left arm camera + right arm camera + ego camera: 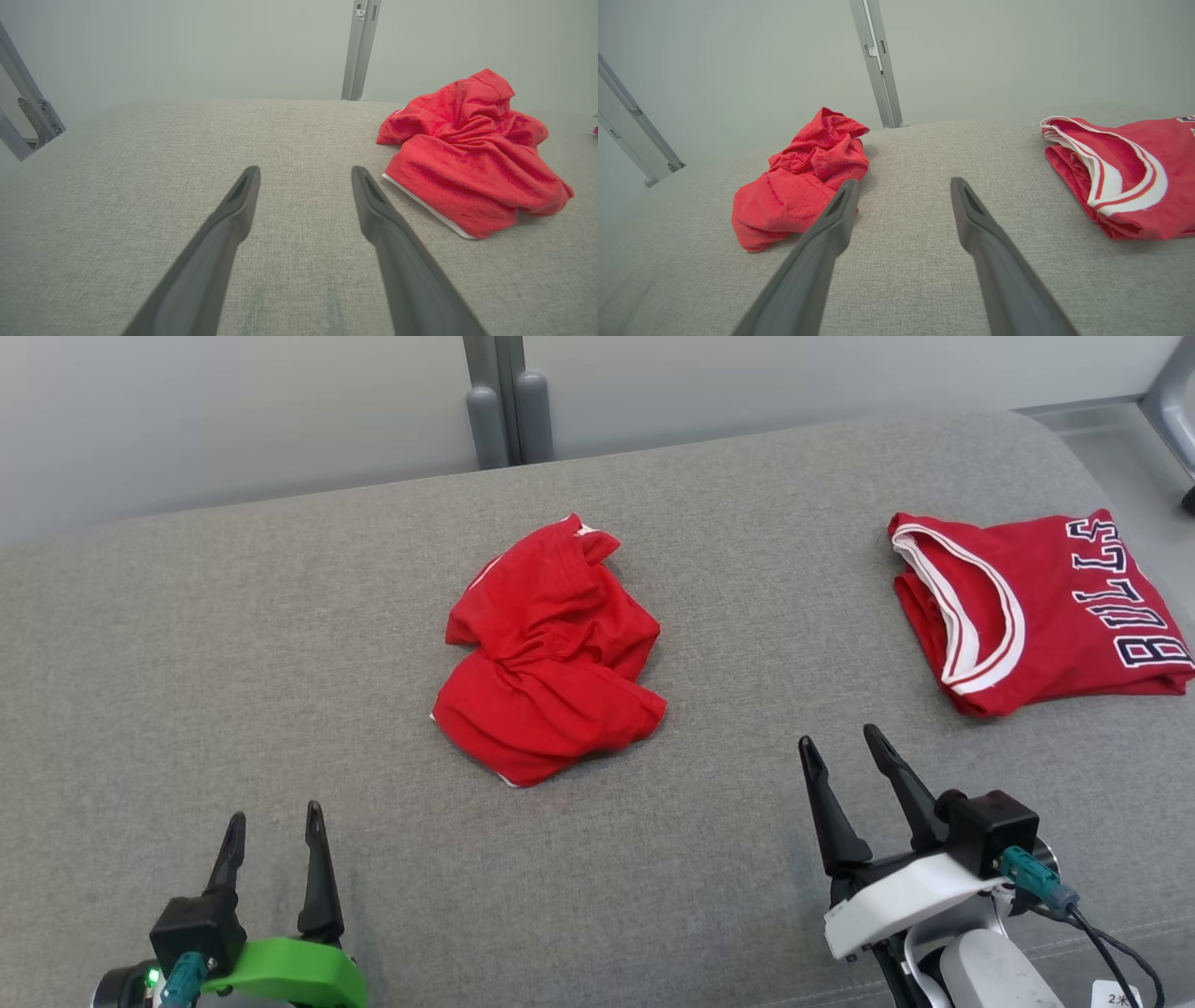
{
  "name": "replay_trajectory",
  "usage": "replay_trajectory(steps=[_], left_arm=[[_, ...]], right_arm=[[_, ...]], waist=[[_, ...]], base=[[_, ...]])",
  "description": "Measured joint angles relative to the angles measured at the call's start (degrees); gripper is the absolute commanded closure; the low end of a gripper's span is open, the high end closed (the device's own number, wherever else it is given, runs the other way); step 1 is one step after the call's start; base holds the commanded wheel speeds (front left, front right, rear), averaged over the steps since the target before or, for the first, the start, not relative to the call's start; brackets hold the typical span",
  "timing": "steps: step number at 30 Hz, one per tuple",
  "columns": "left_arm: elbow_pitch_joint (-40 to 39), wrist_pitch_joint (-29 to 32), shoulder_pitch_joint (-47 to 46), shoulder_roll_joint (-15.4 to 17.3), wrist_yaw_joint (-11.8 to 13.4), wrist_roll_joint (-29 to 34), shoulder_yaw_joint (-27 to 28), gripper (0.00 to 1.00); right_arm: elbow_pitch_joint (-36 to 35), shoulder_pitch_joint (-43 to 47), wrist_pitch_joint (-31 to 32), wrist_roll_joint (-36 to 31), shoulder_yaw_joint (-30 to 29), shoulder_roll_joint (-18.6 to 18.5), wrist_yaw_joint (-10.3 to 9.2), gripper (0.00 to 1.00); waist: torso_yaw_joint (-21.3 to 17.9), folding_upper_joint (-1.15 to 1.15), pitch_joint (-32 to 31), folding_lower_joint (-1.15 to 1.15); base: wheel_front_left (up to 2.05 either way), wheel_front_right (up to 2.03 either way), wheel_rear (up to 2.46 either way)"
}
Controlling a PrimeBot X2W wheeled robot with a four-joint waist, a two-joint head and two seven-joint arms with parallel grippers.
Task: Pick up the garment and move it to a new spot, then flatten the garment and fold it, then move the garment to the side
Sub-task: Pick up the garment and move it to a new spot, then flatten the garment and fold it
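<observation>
Garment (pixel 546 653), a red piece with a thin white edge, lies crumpled in a loose heap at the middle of the head view, on a grey fabric surface (pixel 280 663). It touches neither gripper and sits well apart from a second red piece, a folded jersey (pixel 1055 616) at the upper right of the frame, which has white trim at the neck and dark, white-outlined letters reading BULLS.

The left gripper (pixel 275 812) is at the lower left of the head view, its two dark fingers spread with nothing between them, tips pointing up the frame. In the left wrist view the same gripper (pixel 306 169) shows a wide gap over bare grey fabric, with the garment (pixel 467 163) at the right of the frame, beyond the fingertips.

The right gripper (pixel 837 735) is at the lower right of the head view, also spread and empty, between the two red pieces and below them in the frame. In the right wrist view the right gripper (pixel 904 181) points at bare fabric; the garment (pixel 798 196) lies at the centre left and the jersey (pixel 1134 186) at the right edge.

A pair of grey posts (pixel 509 401) stands behind the surface at the top centre, against a pale wall.
</observation>
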Motion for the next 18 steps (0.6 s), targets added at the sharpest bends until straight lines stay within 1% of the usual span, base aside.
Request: replay_trajectory(steps=[3,9,13,18], left_arm=[[-0.76,0.01,2.77,-0.85,-0.14,1.33,1.11,0.00],[-2.05,0.01,5.57,-1.78,-1.37,2.68,1.98,0.00],[-2.26,0.01,5.73,-1.97,-1.88,3.03,1.99,0.00],[-2.34,0.01,4.69,-2.12,-2.36,3.11,1.01,0.00]], right_arm=[[0.45,0.47,0.00,-0.19,0.21,0.01,0.00,0.00],[1.09,1.18,0.00,-0.25,0.49,0.01,0.00,0.00],[1.76,1.67,0.00,-0.25,0.83,-0.15,0.00,0.00],[2.93,0.71,-0.01,0.33,2.42,-0.89,0.00,0.00]], waist=[[0.86,0.00,-0.87,0.00],[2.55,0.00,-2.33,0.00],[3.90,0.00,-2.34,0.00],[5.19,0.00,-0.54,0.00]], base=[[0.00,0.00,0.00],[0.00,0.00,0.00],[0.00,0.00,0.00],[0.00,0.00,0.00]])
